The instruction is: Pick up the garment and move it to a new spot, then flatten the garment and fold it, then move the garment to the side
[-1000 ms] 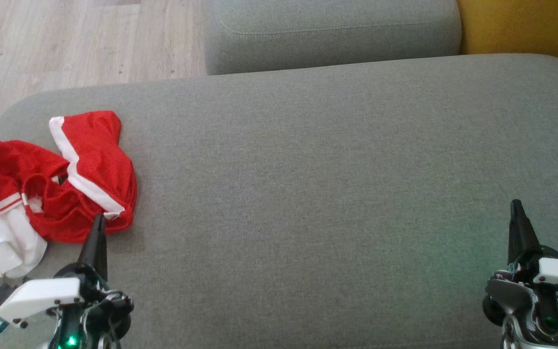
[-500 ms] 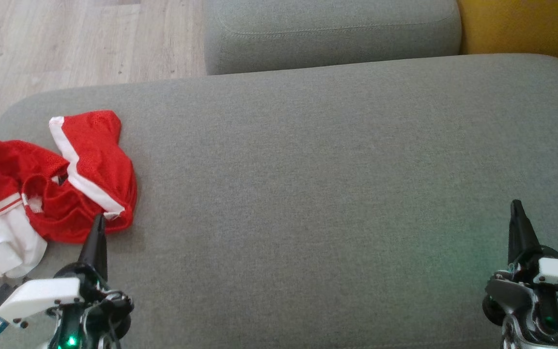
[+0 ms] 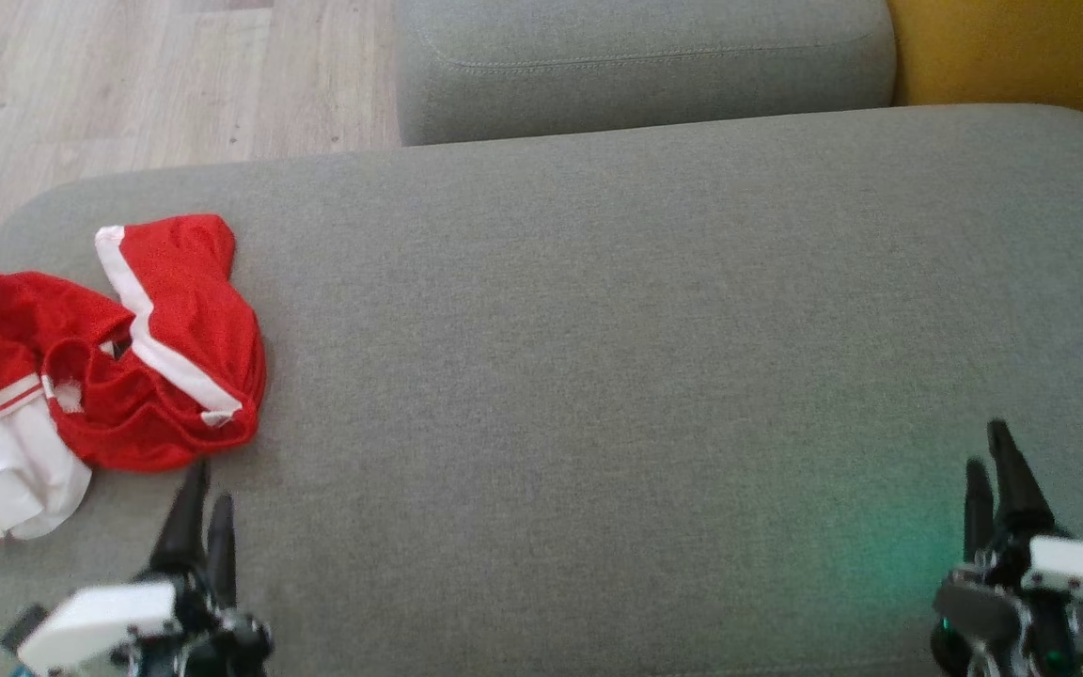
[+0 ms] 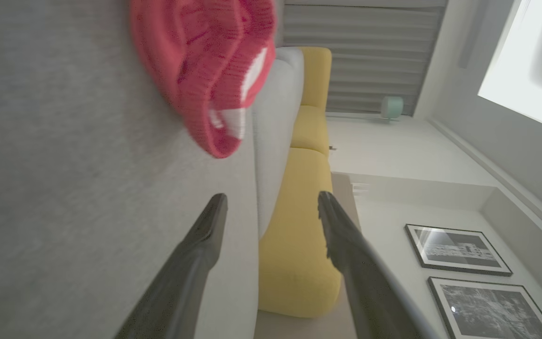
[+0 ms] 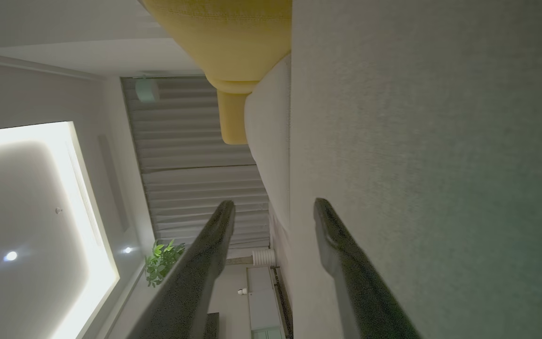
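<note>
Garment [image 3: 156,348], red with white stripes, lies crumpled at the left edge of a grey sofa cushion [image 3: 598,329] in the head view. The left hand [image 3: 209,484], fingers apart, is just below it, and the right hand [image 3: 985,444], also apart, is at lower right. In the left wrist view, the garment [image 4: 195,70] lies at the top, beyond the spread left hand [image 4: 272,197]. In the right wrist view, the right hand [image 5: 274,203] is apart beside the sofa cushion [image 5: 440,165], holding nothing.

Grey upholstered cushion [image 3: 598,310], crumpled red-and-white garment [image 3: 175,310] at its left end.
</note>
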Tool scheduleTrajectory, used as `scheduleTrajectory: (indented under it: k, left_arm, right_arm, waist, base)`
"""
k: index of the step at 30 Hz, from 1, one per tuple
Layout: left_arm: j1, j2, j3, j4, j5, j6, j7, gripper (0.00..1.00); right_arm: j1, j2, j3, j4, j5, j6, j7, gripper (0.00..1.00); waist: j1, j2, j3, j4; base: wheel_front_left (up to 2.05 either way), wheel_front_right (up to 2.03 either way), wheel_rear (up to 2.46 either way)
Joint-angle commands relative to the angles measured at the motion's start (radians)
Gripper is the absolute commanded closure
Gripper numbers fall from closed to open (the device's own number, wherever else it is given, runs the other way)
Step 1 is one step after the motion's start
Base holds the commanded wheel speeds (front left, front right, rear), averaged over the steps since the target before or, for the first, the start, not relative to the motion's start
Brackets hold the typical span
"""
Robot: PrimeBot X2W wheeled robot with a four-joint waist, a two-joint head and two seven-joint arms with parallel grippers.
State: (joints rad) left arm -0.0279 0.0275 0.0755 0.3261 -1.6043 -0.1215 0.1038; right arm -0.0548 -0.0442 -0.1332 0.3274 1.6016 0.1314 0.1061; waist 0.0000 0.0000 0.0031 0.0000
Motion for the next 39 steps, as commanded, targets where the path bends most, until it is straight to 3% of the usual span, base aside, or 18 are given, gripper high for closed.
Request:
scheduleTrajectory:
  k: [1,16,29,39]
  left_arm:
    - [-0.001,0.0,-0.001,-0.002,0.0,0.0,-0.003,0.0]
    - [-0.014,0.003,-0.016,-0.039,0.019,-0.001,-0.047,0.0]
    - [-0.02,0.005,-0.02,-0.091,0.17,-0.001,-0.085,0.0]
    - [-0.024,0.007,-0.043,-0.126,0.378,0.018,-0.114,0.0]
  right_arm:
    - [-0.001,0.0,0.003,-0.003,0.001,0.0,-0.002,0.0]
    - [-0.015,-0.003,0.052,-0.047,-0.003,0.0,-0.041,0.0]
    - [-0.031,-0.029,0.125,-0.092,-0.095,0.0,-0.085,0.0]
    - [-0.041,-0.041,0.166,-0.111,-0.256,0.0,-0.115,0.0]
  waist:
    - [0.0,0.0,0.0,0.0]
    - [0.0,0.0,-0.001,-0.001]
    - [0.0,0.0,-0.003,-0.001]
    - [0.0,0.0,-0.005,-0.003]
  base:
    - [0.0,0.0,0.0]
    - [0.0,0.0,0.0]
    - [0.0,0.0,0.0]
    - [0.0,0.0,0.0]
